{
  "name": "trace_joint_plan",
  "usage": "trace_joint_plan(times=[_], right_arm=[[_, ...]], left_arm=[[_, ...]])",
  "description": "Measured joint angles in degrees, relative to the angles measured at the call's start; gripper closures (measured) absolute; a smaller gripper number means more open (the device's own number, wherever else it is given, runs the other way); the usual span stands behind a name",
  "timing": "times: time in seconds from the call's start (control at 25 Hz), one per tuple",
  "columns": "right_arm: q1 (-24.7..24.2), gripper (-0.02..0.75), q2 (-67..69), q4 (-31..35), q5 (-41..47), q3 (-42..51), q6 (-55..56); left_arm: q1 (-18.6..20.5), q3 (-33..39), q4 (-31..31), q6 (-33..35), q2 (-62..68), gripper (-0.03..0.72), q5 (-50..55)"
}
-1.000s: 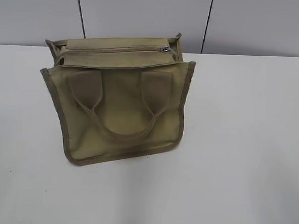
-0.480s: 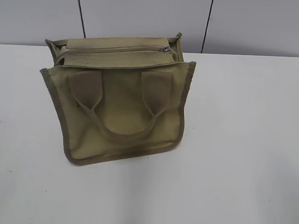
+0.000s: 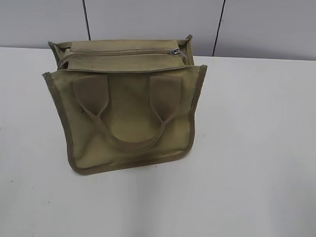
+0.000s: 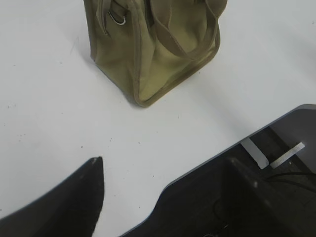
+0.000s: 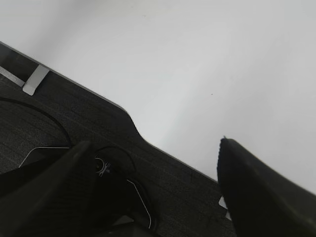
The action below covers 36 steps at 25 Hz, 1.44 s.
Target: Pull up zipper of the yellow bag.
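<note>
my yellow bag (image 3: 129, 114) stands on the white table (image 3: 251, 154), and my two grippers are not near it.

the zipper (image 3: 119, 52) runs along the bag's top, with its little silver pull (image 3: 175, 51) at the right end. my left gripper (image 4: 133, 197) is in the air near the table edge, well apart from the bag; i see only one finger, so i cannot tell how wide it is. my right gripper (image 5: 155, 182) is spread wide and holds nothing.
</note>
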Motion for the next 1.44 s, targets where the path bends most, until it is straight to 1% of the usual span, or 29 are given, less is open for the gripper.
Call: trace_joint_plan(times=[0.08, 0.12, 0.2, 0.44, 0.52, 0.6, 0.68, 0.8, 1.0, 1.44], right_arm=[[-0.08, 0.152, 0.0, 0.0, 0.0, 0.0, 0.0], [-0.78, 0.152, 0.0, 0.1, 0.0, 0.0, 0.0], [-3.44, 0.152, -0.31, 0.2, 0.0, 0.0, 0.06], [-16.58, 0.152, -5.08, 0.37, 0.0, 0.0, 0.06], [-20.37, 0.152, -7.86, 0.37, 0.0, 0.0, 0.06], [-22.53, 0.152, -11.11, 0.37, 0.0, 0.04, 0.06], [-23.41, 0.152, -13.9, 0.37, 0.0, 0.06, 0.06], [-23.49, 0.152, -16.94, 0.42, -0.05, 0.11, 0.06], [-23.49, 0.152, -17.09, 0.65, -0.05, 0.11, 0.06], [-23.49, 0.152, -17.09, 0.86, -0.05, 0.11, 0.06]], left_arm=[[0.78, 0.0, -0.04, 0.0, 0.0, 0.137, 0.0], [2.11, 0.0, -0.12, 0.0, 0.0, 0.137, 0.0], [6.18, 0.0, -0.12, 0.0, 0.0, 0.137, -0.02], [22.78, 0.07, -0.12, 0.0, -1.36, 0.137, -0.09], [26.7, 0.07, -0.12, 0.0, -1.88, 0.137, -0.14], [29.33, 0.07, -0.12, 0.0, -2.96, 0.137, -0.16], [30.19, 0.07, -0.12, 0.0, -4.44, 0.137, -0.21], [30.39, 0.07, -0.12, 0.0, -6.95, 0.137, -0.31], [31.35, 0.07, -0.17, 0.0, -7.67, 0.137, -0.31], [31.35, 0.07, -0.17, 0.0, -7.73, 0.139, -0.31]])
